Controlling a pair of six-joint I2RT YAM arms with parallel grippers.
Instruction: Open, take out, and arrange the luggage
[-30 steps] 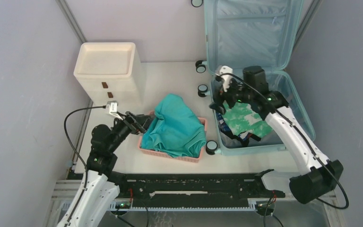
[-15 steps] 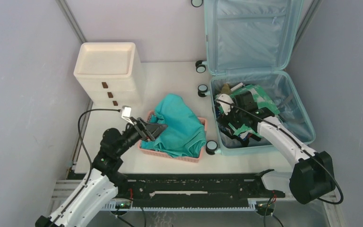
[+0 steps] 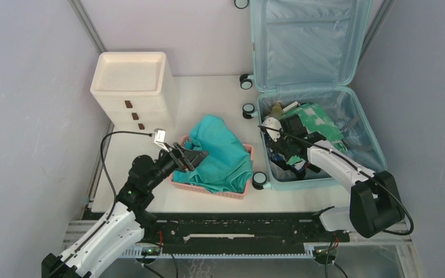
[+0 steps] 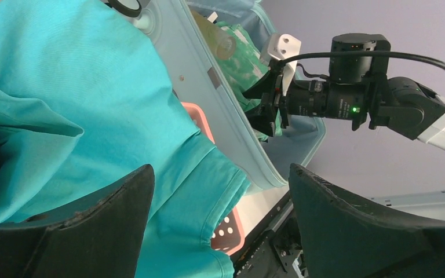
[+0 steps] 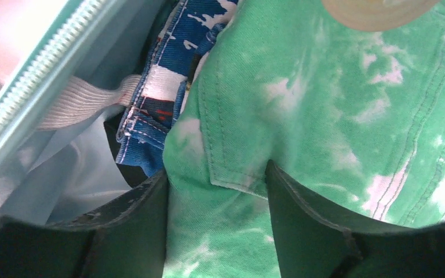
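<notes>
A: Where is the luggage [image 3: 313,40]?
B: Just right of the pink basket [image 3: 208,190]; it lies open, the lid standing up.
A: And the left gripper [image 4: 220,172]?
B: Over the basket's left end, above the teal cloth [image 3: 220,150]; jaws wide, nothing between them.
A: The right gripper [image 5: 215,171]?
B: Right of the basket, inside the luggage; a fold of green cloth [image 5: 324,116] sits between its fingers [image 5: 121,226]; whether they pinch it, I cannot tell.

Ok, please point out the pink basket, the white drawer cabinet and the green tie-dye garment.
pink basket [image 3: 208,190], top external view, on its near wall.
white drawer cabinet [image 3: 128,73], top external view, on its top tray.
green tie-dye garment [image 5: 336,133], right wrist view, on the middle of the cloth.
</notes>
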